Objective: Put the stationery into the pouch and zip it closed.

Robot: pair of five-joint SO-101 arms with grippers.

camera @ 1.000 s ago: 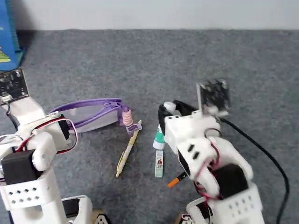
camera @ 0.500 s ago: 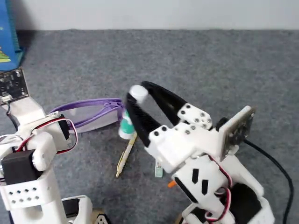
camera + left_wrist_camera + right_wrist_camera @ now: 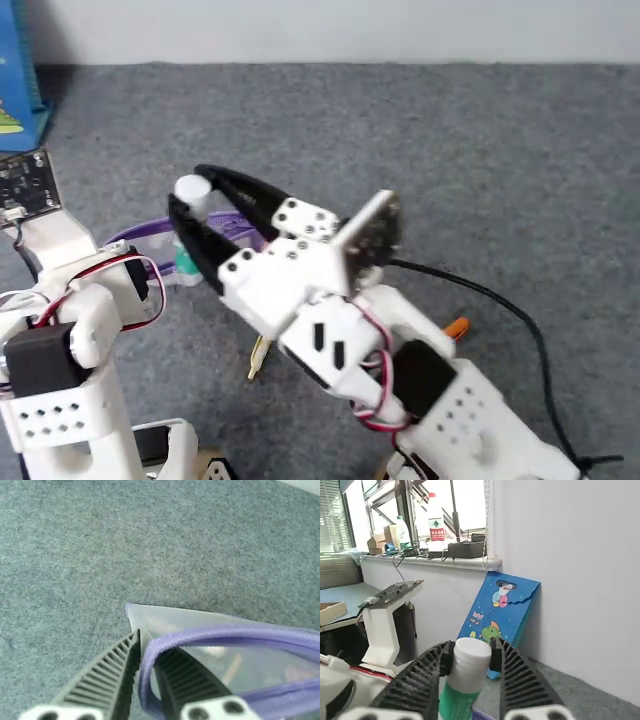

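Right gripper (image 3: 187,198) carried glue stick (image 3: 470,664) over pouch (image 3: 235,656); left gripper (image 3: 146,647) pinches pouch rim.

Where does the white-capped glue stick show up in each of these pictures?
High view: glue stick left of centre, held in the right gripper's black jaws, by the pouch.
Left wrist view: the left gripper pinches the pouch's corner.
Right wrist view: glue stick cap up, clamped between the jaws in the foreground.
Shared landmark: the pouch's purple zip edge.
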